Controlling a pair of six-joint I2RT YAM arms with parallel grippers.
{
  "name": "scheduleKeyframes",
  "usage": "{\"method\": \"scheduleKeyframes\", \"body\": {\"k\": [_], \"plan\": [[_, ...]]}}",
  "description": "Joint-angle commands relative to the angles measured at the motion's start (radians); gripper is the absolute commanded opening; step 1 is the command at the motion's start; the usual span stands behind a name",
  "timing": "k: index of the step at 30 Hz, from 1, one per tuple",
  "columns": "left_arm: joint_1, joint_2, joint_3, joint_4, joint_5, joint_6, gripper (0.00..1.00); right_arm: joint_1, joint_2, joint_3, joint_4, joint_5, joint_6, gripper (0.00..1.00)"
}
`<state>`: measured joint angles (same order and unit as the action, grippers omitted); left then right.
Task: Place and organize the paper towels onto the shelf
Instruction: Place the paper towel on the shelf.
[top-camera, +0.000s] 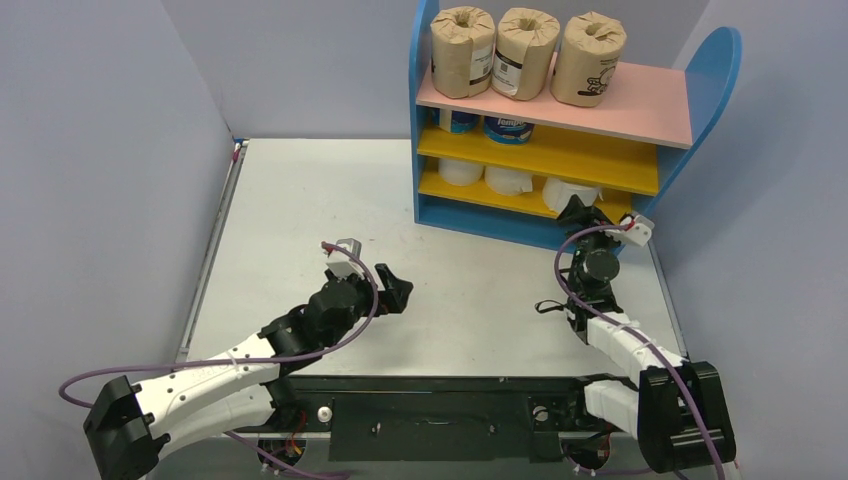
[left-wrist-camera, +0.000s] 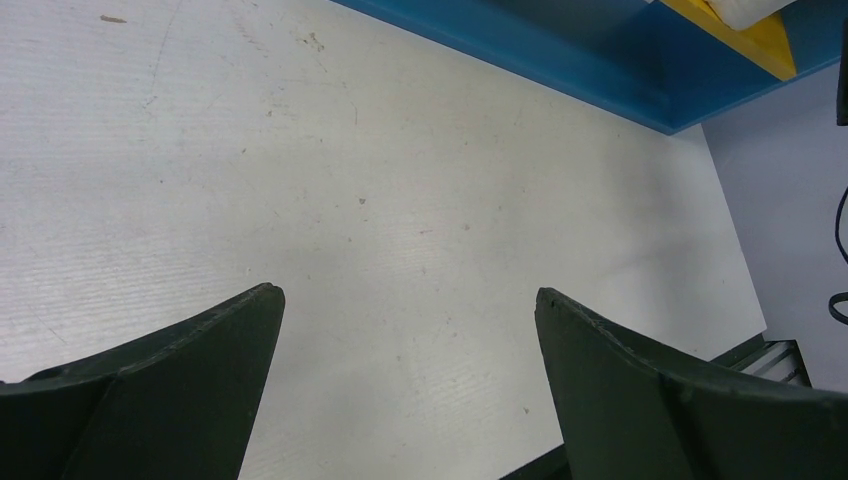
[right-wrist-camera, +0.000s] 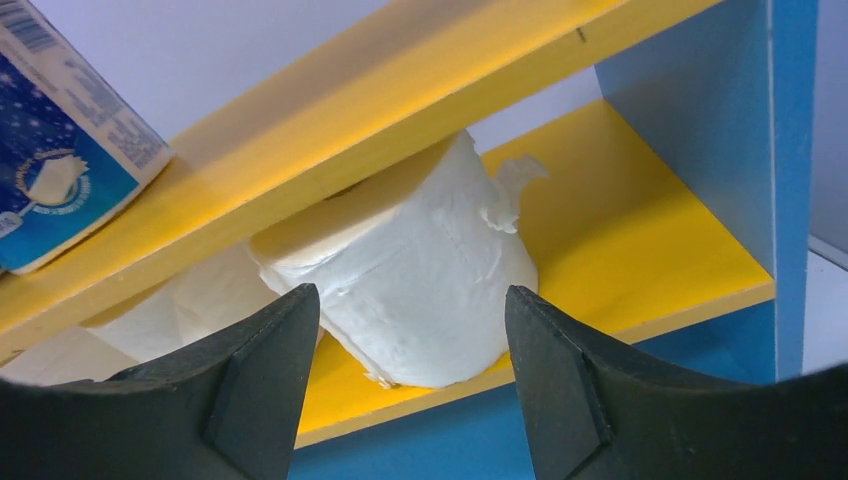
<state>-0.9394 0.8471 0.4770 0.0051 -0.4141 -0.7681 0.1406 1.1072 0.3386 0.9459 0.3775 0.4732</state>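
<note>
White roll (right-wrist-camera: 410, 250): tilted at the right end of the lower yellow board of the shelf (right-wrist-camera: 690, 150); top edge hidden by the board above.
My right gripper (right-wrist-camera: 410, 292): jaws parted, grasping nothing; roll just past the fingertips, contact unclear.
Neighbour rolls (right-wrist-camera: 190, 300): only partly hidden behind my finger in the wrist view.
My left gripper (left-wrist-camera: 408, 292): spread wide, empty, over the table (left-wrist-camera: 350, 180).

Paper, painted board and matt plastic: that was what you saw.
Your table (left-wrist-camera: 400, 200) was matt pale grey, finely ribbed and scuffed; the shelf (right-wrist-camera: 640, 250) boards looked smooth and painted, low in sheen. The white roll (right-wrist-camera: 420, 270) was soft, dimpled paper with a ragged edge, the brown-wrapped rolls (top-camera: 520, 50) matt creased paper, the blue wrapper (right-wrist-camera: 60, 150) slick printed film — and the left gripper (left-wrist-camera: 408, 292) had fingers (left-wrist-camera: 170, 390) of matt dark plastic.
</note>
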Motion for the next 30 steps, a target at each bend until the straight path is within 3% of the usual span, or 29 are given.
{"method": "scheduleKeyframes", "body": {"k": [1,30], "plan": [[0.007,0.007,0.006,0.057,0.008,0.030,0.96,-0.026,-0.004,0.019,-0.034,-0.010,0.010,0.64],[0.007,-0.056,-0.002,0.043,-0.017,0.051,0.96,-0.043,0.188,0.138,0.024,-0.138,-0.013,0.61]]}}
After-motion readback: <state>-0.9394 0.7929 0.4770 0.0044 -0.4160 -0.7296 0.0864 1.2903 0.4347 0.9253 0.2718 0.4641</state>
